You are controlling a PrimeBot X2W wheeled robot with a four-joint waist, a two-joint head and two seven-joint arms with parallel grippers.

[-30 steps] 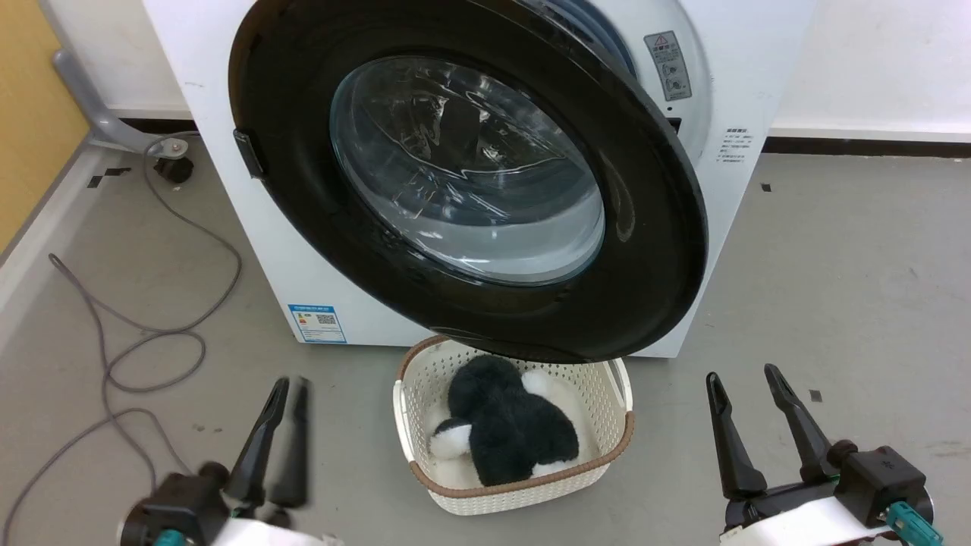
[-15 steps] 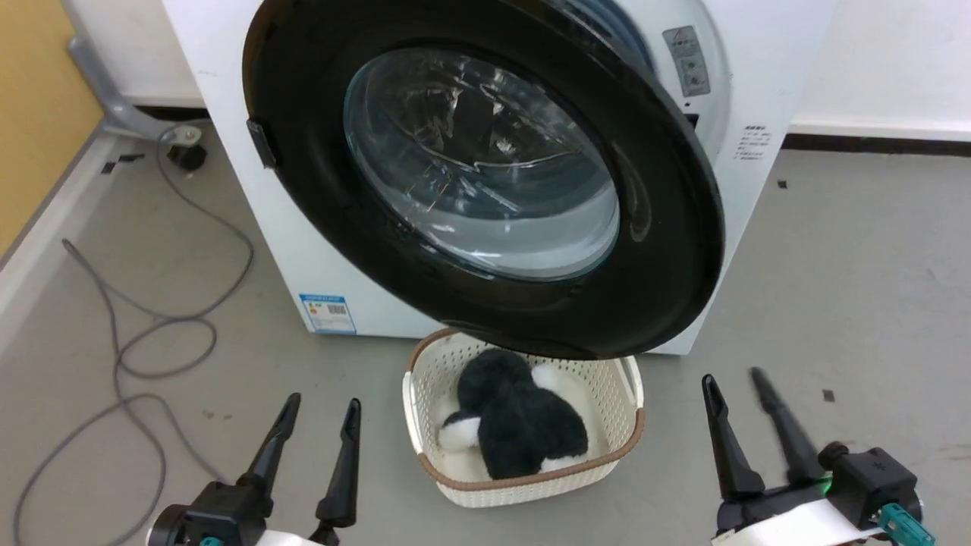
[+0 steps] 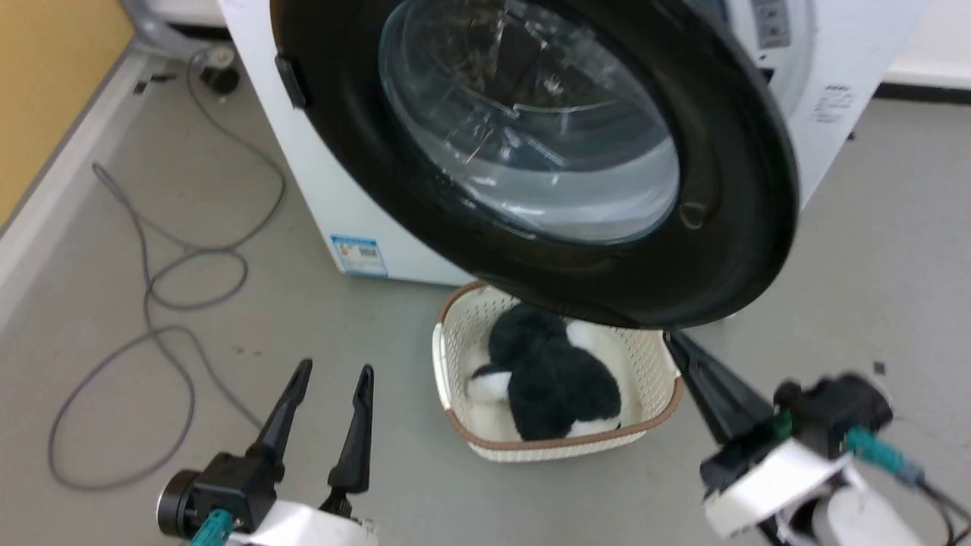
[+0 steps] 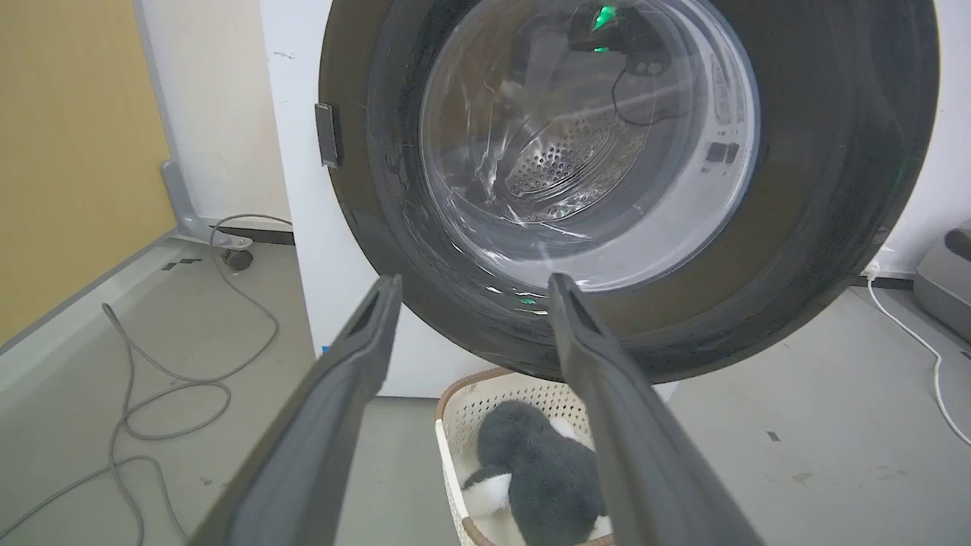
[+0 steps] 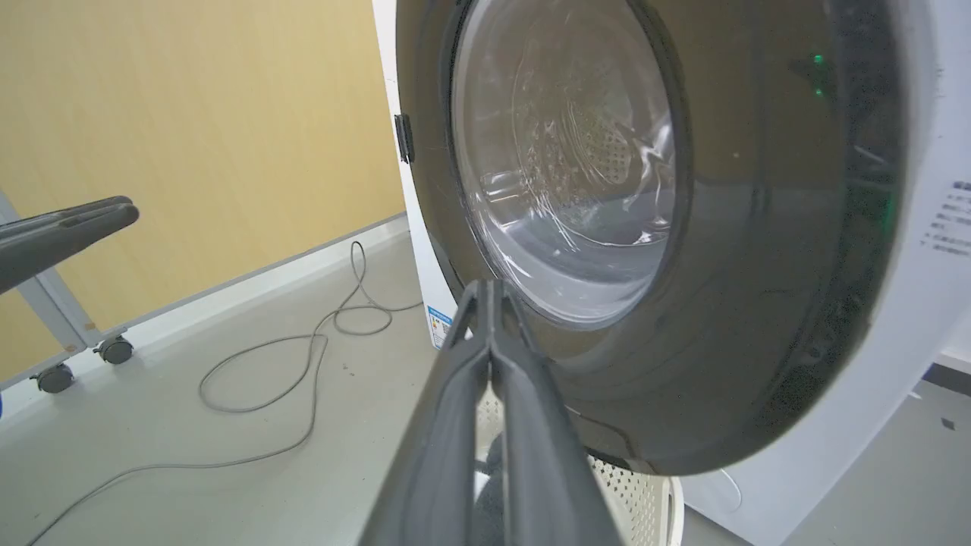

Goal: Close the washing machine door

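Hanging ajar from the washing machine (image 3: 334,189), the washing machine door (image 3: 531,144) swings outward, glass bowl facing the robot. Directly beneath the door's lower rim sits a cream basket (image 3: 455,356) holding a black-and-white plush toy (image 3: 554,379). The right gripper (image 5: 489,288), fingers pressed together, points at that rim; whether it touches is unclear. The left gripper (image 3: 336,368), fingers spread and empty, hovers below the door's left side.

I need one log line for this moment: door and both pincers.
round black-rimmed glass door: open, above cream perforated basket | left pincer: open, apart from door | right pincer: shut, tip near door's lower rim
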